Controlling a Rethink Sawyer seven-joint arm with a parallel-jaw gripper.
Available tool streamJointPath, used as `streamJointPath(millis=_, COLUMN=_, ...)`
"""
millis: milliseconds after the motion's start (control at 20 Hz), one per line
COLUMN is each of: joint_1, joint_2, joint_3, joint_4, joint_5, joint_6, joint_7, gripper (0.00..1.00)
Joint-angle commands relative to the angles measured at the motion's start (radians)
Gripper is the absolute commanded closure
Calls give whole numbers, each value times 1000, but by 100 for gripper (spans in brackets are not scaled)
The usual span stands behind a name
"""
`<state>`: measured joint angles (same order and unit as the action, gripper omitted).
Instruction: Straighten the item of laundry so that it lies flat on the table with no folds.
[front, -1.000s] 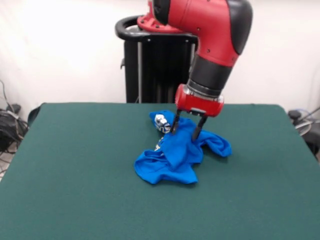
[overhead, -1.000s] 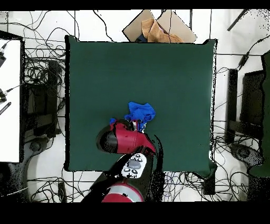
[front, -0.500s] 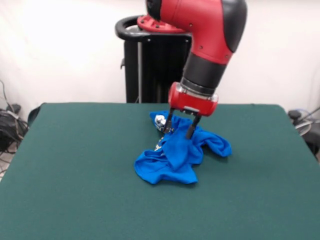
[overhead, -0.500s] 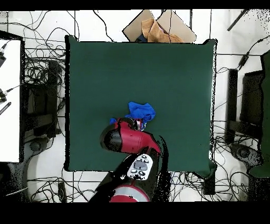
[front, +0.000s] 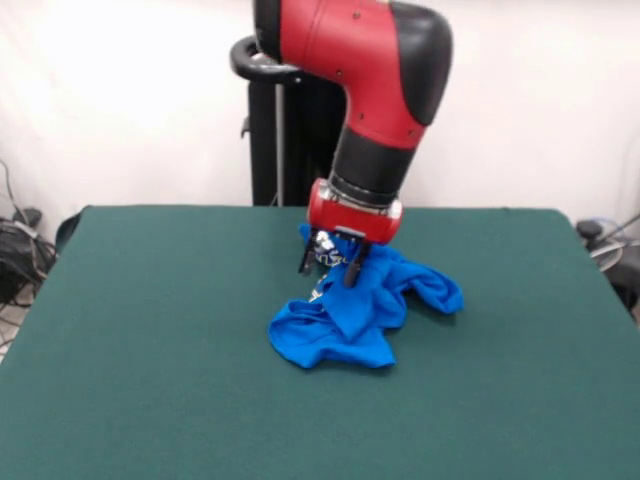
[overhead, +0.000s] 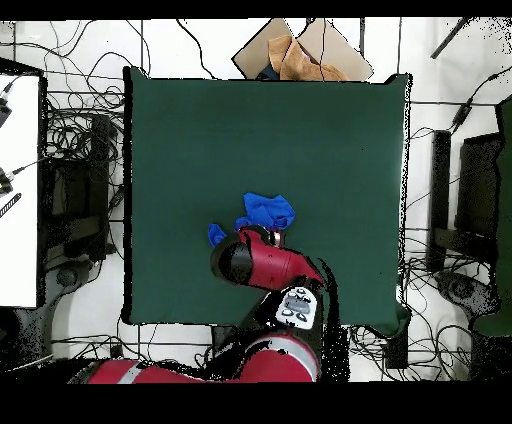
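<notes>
The item of laundry (front: 365, 305), a bright blue T-shirt, lies crumpled in a heap a little behind the middle of the green table (front: 150, 350). A bit of white print (front: 322, 246) shows at its far left end. My gripper (front: 328, 273) hangs over that end, open, its two dark fingers (front: 351, 272) apart, with cloth seen between them. In the overhead view the red arm (overhead: 265, 265) covers the near part of the shirt (overhead: 268, 209), and the table (overhead: 300, 120) stretches wide around it.
A cardboard box (overhead: 300, 50) with brown cloth lies beyond the table's far edge in the overhead view. Cables cover the floor all round. A white surface (overhead: 18, 190) stands at the left and black equipment (overhead: 480, 200) at the right.
The gripper has moved left in the front view, from the shirt's middle ridge to its far left end, staying open. The shirt's shape has hardly changed.
</notes>
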<state>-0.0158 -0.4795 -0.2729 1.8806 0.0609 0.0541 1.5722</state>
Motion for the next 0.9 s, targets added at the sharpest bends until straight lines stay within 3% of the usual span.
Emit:
streamJointPath(millis=50, joint_1=-47, joint_2=72, joint_3=173, joint_4=62, joint_5=14, joint_6=-84, joint_7=237, gripper=0)
streamJointPath(millis=250, joint_1=-92, joint_2=95, joint_3=225, joint_4=66, joint_5=2, joint_6=-110, joint_7=229, gripper=0)
streamJointPath(millis=650, joint_1=-249, joint_2=96, joint_3=436, joint_4=124, joint_5=22, joint_6=-9, joint_7=209, gripper=0)
streamJointPath(millis=900, joint_1=-325, joint_2=106, joint_3=535, joint_4=169, joint_5=32, joint_6=-28, joint_7=236, gripper=0)
